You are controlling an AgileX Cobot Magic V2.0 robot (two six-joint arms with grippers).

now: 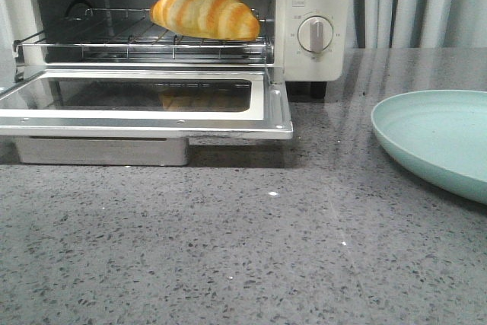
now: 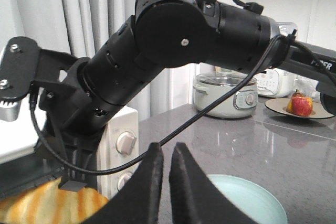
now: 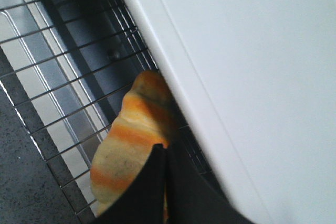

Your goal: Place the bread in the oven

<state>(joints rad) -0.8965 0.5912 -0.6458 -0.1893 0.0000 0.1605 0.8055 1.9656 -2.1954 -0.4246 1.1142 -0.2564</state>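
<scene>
The bread (image 1: 205,11) lies on the wire rack (image 1: 114,36) inside the oven (image 1: 304,20), toward the rack's right end, close to the wall that carries the dials (image 1: 315,34). The oven stands at the back left of the bench (image 1: 243,249), its door (image 1: 144,100) folded down flat toward the front edge. A pale green plate (image 1: 437,138) sits by the right edge, well apart from the door's corner. The front half of the bench is bare grey stone.

In the right wrist view the right gripper (image 3: 166,182) has its fingers pressed together, above the bread and just beside the oven's white top edge. The left gripper (image 2: 167,182) is likewise closed on nothing, a thin slit between its fingers
</scene>
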